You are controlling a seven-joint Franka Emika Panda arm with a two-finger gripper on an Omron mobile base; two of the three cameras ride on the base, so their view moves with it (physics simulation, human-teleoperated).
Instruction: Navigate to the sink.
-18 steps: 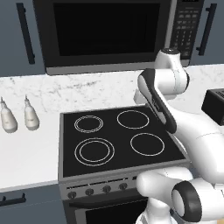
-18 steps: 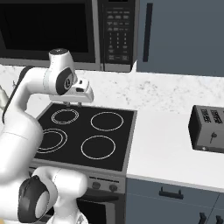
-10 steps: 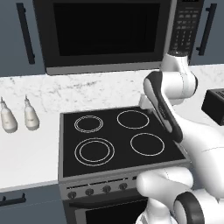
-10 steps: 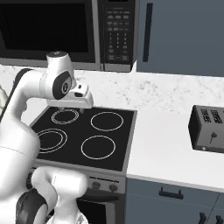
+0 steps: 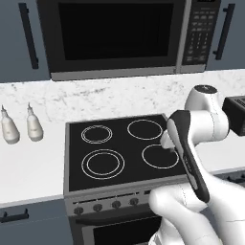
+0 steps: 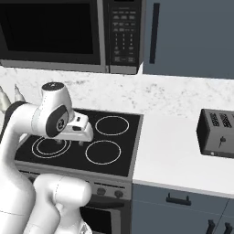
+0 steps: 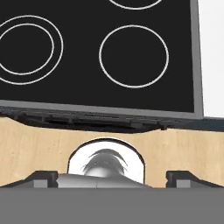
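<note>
Kitchen stovetop (image 5: 124, 150), microwave (image 5: 129, 36), unreadable keypad (image 6: 121, 34)

Stovetop (image 5: 122, 148) surface bare; bottles (image 5: 19, 127) on left counter, toaster (image 6: 215, 132) on right, microwave (image 5: 122, 36) overhead.

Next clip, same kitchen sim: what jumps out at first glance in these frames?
The black stovetop with its white ring burners sits dead centre, right in front of the base, with the white arm folded over its front edge. Above it hangs a big dark microwave. A dark toaster stands on the white counter to the stove's right, and two pale bottles to its left.
</note>
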